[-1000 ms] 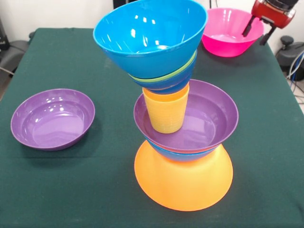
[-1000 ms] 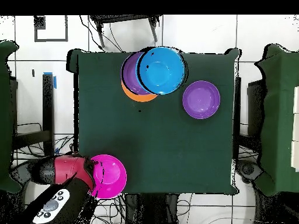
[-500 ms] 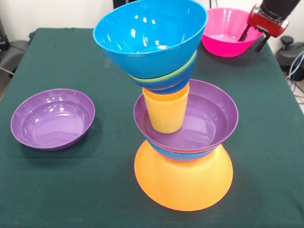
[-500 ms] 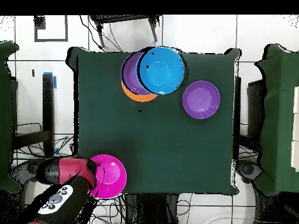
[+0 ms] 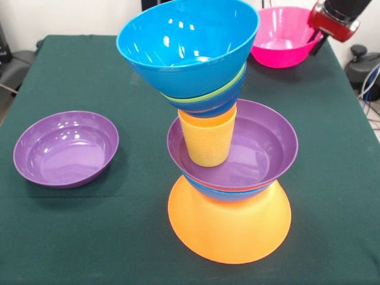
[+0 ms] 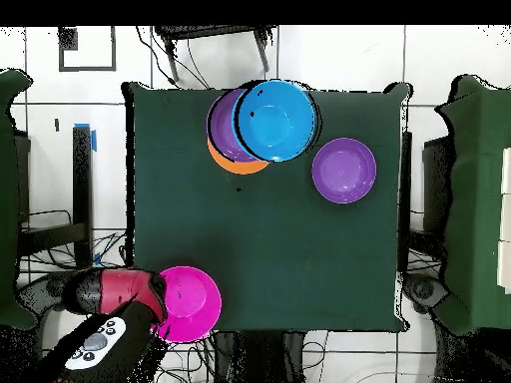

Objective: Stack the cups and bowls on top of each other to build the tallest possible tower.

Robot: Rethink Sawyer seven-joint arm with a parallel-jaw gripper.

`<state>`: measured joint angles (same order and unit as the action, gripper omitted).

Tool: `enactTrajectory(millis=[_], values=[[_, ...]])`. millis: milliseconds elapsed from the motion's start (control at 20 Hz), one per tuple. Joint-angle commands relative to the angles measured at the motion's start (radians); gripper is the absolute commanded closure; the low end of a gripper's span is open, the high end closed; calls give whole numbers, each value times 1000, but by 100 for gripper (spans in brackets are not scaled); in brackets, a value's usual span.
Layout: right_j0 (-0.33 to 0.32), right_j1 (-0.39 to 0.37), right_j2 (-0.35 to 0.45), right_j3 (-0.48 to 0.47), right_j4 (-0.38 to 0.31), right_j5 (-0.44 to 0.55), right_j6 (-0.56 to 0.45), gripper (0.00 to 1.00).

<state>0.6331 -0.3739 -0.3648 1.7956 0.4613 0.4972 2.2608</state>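
The tower stands near the table's front: an upturned yellow-orange bowl (image 5: 230,228) as base, a blue bowl and a purple bowl (image 5: 261,142) on it, then a yellow ribbed cup (image 5: 208,142), small blue and green bowls, and a large bright blue bowl (image 5: 187,41) tilted on top (image 6: 275,121). A second purple bowl (image 5: 65,148) lies alone on the cloth (image 6: 344,170). At the far right corner my gripper (image 5: 314,43) is shut on the rim of the large pink bowl (image 5: 282,41), also seen in the overhead view as gripper (image 6: 157,299) and pink bowl (image 6: 195,303).
The green-covered table (image 5: 89,237) has its edge close behind the pink bowl. Cables and dark equipment (image 5: 363,65) sit beyond the table's right side. The tower's top bowl leans toward the left in the front view.
The gripper has closed in on the pink bowl's rim and come down a little. The pink bowl has shifted slightly with it. The tower and the loose purple bowl are unchanged.
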Motion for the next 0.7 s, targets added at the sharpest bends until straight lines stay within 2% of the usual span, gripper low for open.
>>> enactTrajectory(millis=[50,300,550,700], values=[[-91,-108,7,-129,-65,274,98,100],[-88,-57,-29,-263,-74,295,142,100],[-81,-101,-78,-337,-97,437,157,100],[-85,-122,-92,-366,-109,479,143,100]])
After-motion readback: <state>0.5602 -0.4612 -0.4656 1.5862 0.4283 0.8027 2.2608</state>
